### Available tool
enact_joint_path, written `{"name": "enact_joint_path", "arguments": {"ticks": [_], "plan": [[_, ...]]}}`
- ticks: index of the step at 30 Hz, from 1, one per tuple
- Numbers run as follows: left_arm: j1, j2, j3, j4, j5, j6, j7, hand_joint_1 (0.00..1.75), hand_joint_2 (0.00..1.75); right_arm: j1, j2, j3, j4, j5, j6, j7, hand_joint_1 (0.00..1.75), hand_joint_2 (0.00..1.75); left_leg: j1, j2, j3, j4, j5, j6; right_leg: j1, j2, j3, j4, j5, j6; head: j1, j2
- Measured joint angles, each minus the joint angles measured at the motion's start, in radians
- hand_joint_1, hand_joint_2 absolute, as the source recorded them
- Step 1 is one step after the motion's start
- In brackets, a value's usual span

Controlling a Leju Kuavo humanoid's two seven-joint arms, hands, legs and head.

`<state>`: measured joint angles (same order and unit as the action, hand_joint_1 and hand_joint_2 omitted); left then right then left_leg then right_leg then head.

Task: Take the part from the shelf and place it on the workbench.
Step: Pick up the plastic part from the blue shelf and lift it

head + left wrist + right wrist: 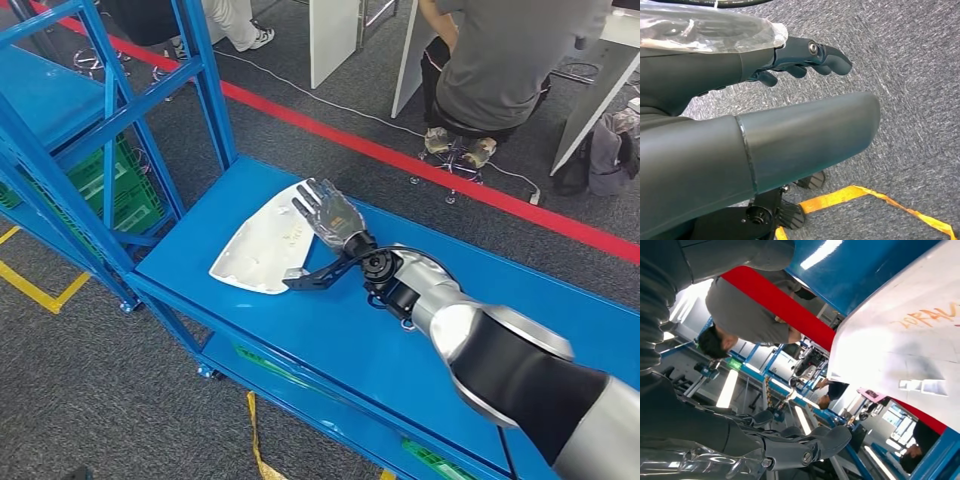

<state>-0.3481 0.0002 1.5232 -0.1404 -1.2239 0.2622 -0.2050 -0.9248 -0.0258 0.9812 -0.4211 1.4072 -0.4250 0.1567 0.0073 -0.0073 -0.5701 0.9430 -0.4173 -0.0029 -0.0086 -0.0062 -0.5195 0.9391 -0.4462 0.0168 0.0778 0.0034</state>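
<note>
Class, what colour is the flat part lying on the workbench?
White, the part on the blue workbench; clearest in the head view.

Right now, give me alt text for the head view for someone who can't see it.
The robot's right hand is held with fingers spread at the right edge of a flat white part lying on a blue workbench. A blue shelf rack stands to the left, and beyond a red floor line a person in grey sits.

Bare blue workbench lies open at six o'clock of the white part. The right hand, fingers spread, crowds its three o'clock edge. Blue shelf posts block nine o'clock; a seated person sits well beyond.
</note>
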Motion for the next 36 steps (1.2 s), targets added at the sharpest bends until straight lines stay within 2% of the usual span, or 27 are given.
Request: {"name": "enact_joint_path", "arguments": {"ticks": [28, 29, 33, 36], "plan": [[-0.014, -0.016, 0.0, 0.0, -0.034, 0.007, 0.007, 0.0, 0.0, -0.004, 0.009, -0.004, 0.043, -0.017, 0.042, 0.002, 0.0, 1.75, 0.0, 0.0, 0.0, 0.0, 0.0, 0.0, 0.0, 0.0, 0.0, 0.0, 0.0, 0.0, 0.0, 0.0], [-0.015, -0.017, 0.0, 0.0, -0.035, 0.007, 0.007, 0.0, 0.0, -0.004, 0.009, -0.005, 0.045, -0.018, 0.042, 0.001, 0.04, 1.75, 0.0, 0.0, 0.0, 0.0, 0.0, 0.0, 0.0, 0.0, 0.0, 0.0, 0.0, 0.0, 0.0, 0.0], [-0.017, -0.019, 0.0, 0.0, -0.044, 0.008, 0.009, 0.0, 0.0, -0.004, 0.012, -0.006, 0.051, -0.018, 0.038, -0.002, 1.75, 1.75, 0.0, 0.0, 0.0, 0.0, 0.0, 0.0, 0.0, 0.0, 0.0, 0.0, 0.0, 0.0, 0.0, 0.0], [-0.019, -0.02, 0.0, 0.0, -0.049, 0.008, 0.011, 0.0, 0.0, -0.004, 0.017, -0.006, 0.054, -0.019, 0.037, -0.005, 1.75, 1.75, 0.0, 0.0, 0.0, 0.0, 0.0, 0.0, 0.0, 0.0, 0.0, 0.0, 0.0, 0.0, 0.0, 0.0]]}}
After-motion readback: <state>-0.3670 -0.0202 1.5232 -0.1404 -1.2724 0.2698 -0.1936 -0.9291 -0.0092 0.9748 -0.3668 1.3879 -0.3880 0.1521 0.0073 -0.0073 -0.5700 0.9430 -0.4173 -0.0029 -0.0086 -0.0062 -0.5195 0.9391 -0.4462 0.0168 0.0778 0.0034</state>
